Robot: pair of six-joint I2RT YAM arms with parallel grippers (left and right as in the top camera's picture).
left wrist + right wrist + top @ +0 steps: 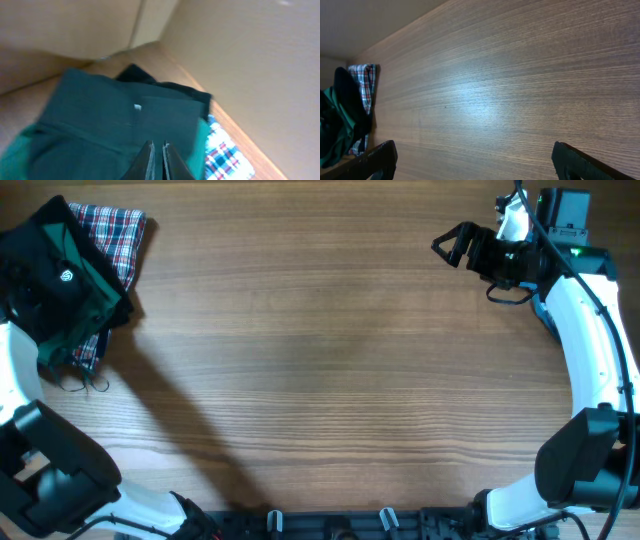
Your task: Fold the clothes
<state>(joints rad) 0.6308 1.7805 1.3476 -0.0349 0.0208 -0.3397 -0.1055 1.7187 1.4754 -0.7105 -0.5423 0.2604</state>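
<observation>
A dark green garment (pixel 95 290) lies bunched on a red-and-white plaid garment (pixel 120 230) at the table's far left corner. In the left wrist view the green garment (pixel 115 115) fills the middle and the plaid one (pixel 225 155) peeks out at the lower right. My left gripper (pixel 158 150) hovers well above the green garment with its fingers together and nothing between them. In the overhead view it is hard to tell apart from the dark cloth. My right gripper (pixel 447 242) is open and empty at the far right, above bare table (pixel 472 155). It sees the pile (pixel 340 120) far off.
The wooden table (pixel 320 360) stretches between the pile and the right arm. A loose dark thread or cord (pixel 85 383) lies just in front of the pile. Beige walls (pixel 250 50) meet behind the table's corner.
</observation>
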